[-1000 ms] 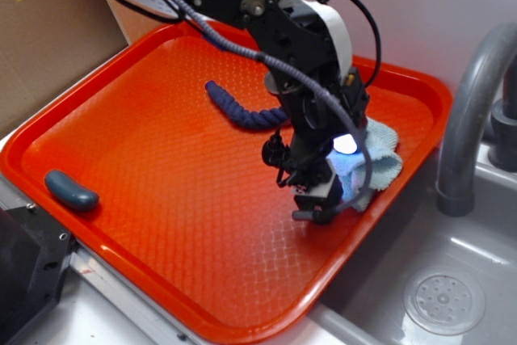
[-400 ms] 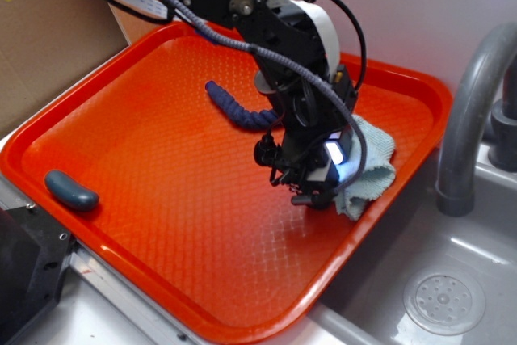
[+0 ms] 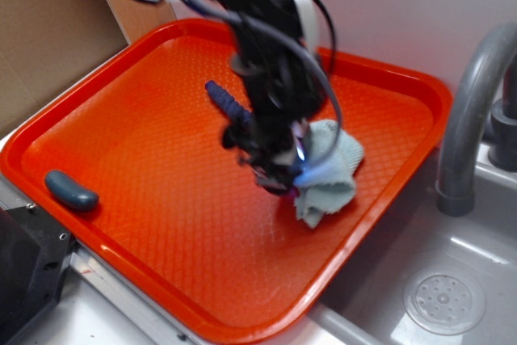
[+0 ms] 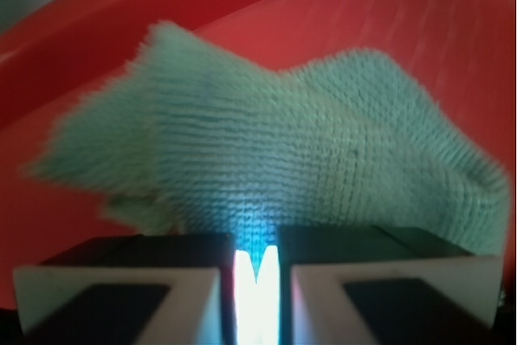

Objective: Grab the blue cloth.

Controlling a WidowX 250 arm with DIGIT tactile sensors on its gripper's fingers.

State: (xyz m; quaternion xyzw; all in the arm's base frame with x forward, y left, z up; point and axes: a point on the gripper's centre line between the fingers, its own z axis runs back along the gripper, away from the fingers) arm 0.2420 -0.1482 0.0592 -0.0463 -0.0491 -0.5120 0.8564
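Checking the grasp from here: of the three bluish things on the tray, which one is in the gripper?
The pale blue cloth, bunched up and pinched by the gripper. The dark rope lies behind the arm, and the grey-blue lump sits by the tray's left edge.

Found no readable text, label, brand, number or sign in either view.
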